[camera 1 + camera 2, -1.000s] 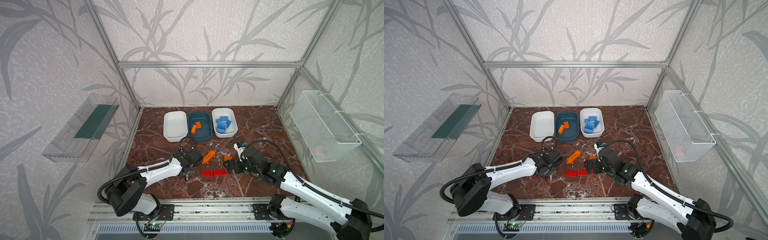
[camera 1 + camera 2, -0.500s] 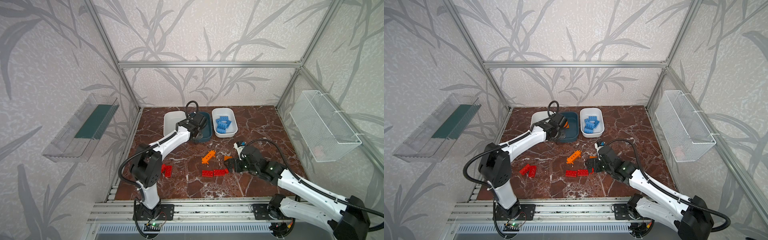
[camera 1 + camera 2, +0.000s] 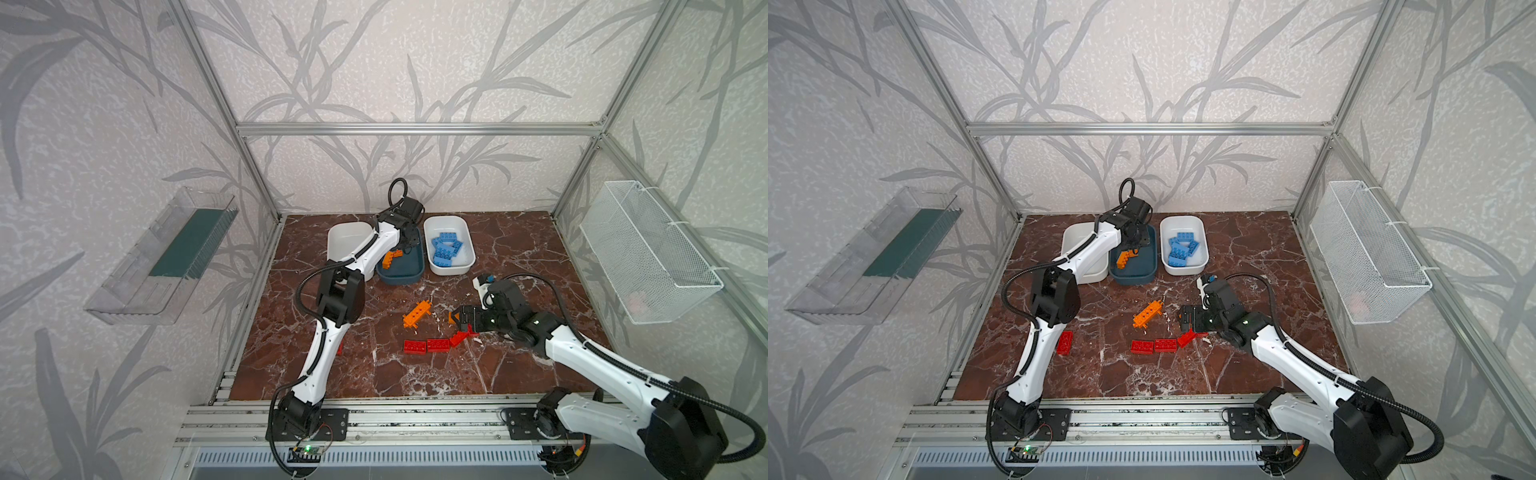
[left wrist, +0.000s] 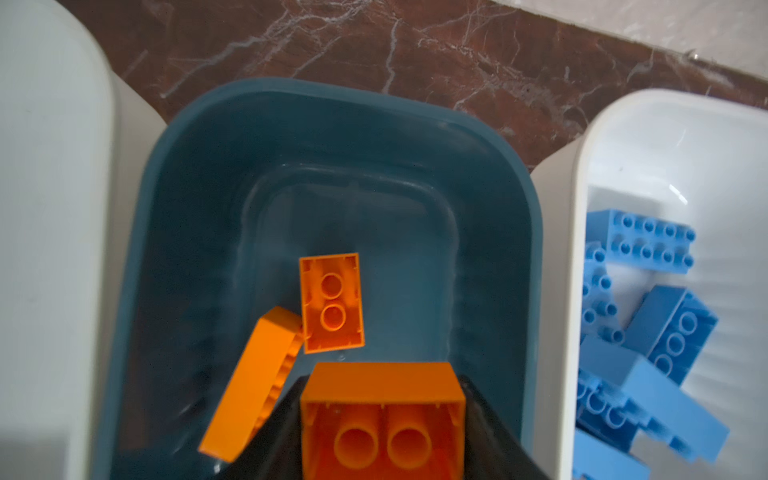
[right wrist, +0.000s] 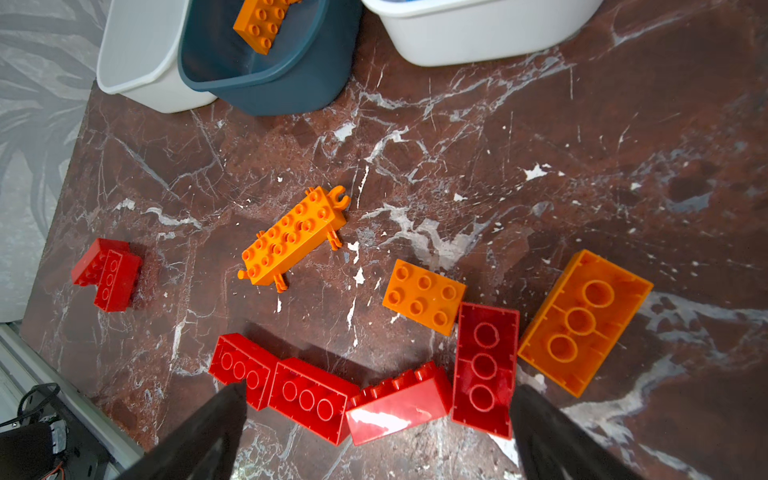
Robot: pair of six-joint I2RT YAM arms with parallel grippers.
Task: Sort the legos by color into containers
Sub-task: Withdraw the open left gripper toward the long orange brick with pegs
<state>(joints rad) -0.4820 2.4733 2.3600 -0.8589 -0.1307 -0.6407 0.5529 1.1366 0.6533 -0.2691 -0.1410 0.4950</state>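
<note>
since a second ago the left arm has swung from the middle of the tabletop (image 3: 519,249) to its back edge, uncovering a pair of red bricks (image 3: 1064,342) near the left edge. the right arm has barely shifted.

the left claw (image 3: 409,243) hangs over the teal tub (image 3: 401,274), the middle one of three tubs along the back edge. in the left wrist view it grips an orange brick (image 4: 382,415), hollow underside toward the camera, both fingers against its sides. two more orange bricks lie in that tub: one underside up (image 4: 331,303), one tilted on its edge (image 4: 253,382) and touching it. the right-hand white tub (image 3: 453,270) holds a heap of blue bricks (image 3: 444,249). the left-hand white tub (image 3: 345,232) touches the teal one.

the right claw (image 3: 461,318) is low over the tabletop right of the middle, jaws spread wide and gripping nothing. in the right wrist view a curved row of four red bricks (image 5: 395,403) lies before it. just beyond the row are a small orange brick (image 5: 424,297), studs up, and a larger orange brick (image 5: 584,322), underside up. the long orange piece (image 3: 417,314) with side pegs lies alone near the middle.
</note>
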